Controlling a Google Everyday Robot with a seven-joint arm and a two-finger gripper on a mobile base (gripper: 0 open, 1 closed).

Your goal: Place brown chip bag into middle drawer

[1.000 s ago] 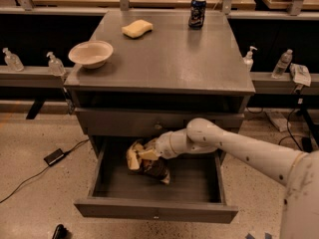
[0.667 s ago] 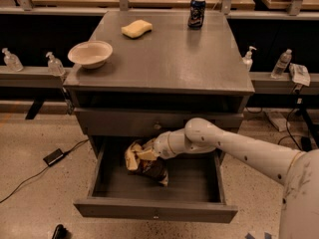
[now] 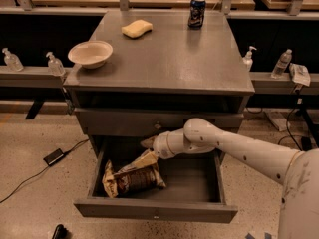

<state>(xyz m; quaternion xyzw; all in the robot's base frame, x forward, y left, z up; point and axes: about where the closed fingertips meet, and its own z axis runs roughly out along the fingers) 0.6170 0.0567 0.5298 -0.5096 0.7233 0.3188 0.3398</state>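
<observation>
The brown chip bag [image 3: 130,179] lies on its side in the left half of the open middle drawer [image 3: 154,210], its pale yellow ends showing. One upper corner of the bag points up towards my gripper [image 3: 148,144]. The gripper hangs just above the bag's right end, under the shallower knobbed drawer front [image 3: 157,126]. My white arm [image 3: 239,151] reaches in from the right across the drawer opening.
On the grey cabinet top [image 3: 169,59] stand a white bowl [image 3: 90,53], a yellow sponge [image 3: 136,28] and a dark can [image 3: 197,5]. Small bottles [image 3: 281,63] line the side ledges. A black power block [image 3: 53,157] with a cable lies on the floor at the left.
The chip bag has dropped down and to the left and now lies flat on the drawer floor. The gripper has shifted slightly left and sits above it.
</observation>
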